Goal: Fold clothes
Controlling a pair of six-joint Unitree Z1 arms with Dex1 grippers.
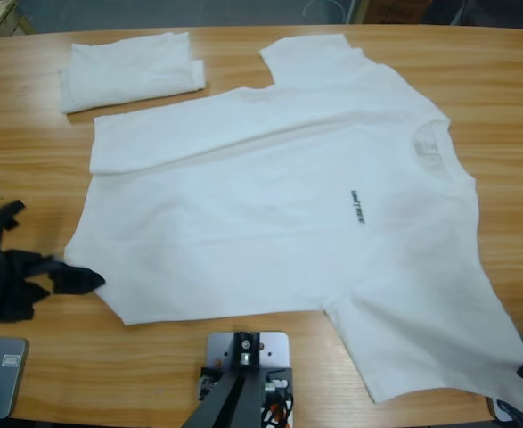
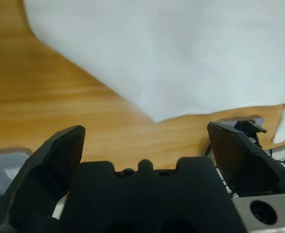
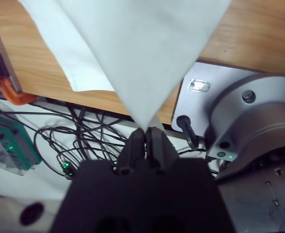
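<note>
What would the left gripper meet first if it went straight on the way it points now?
Most likely the hem edge of the white T-shirt. The left gripper, fingers open, faces bare table with the cloth just beyond; how high it sits is unclear.

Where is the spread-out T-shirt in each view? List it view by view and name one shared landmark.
High view: the T-shirt covers the table's middle, collar to the right.
Left wrist view: T-shirt fills the top, beyond the open left gripper.
Right wrist view: a T-shirt corner hangs pinched in the right gripper.
Shared landmark: the wooden table.
</note>
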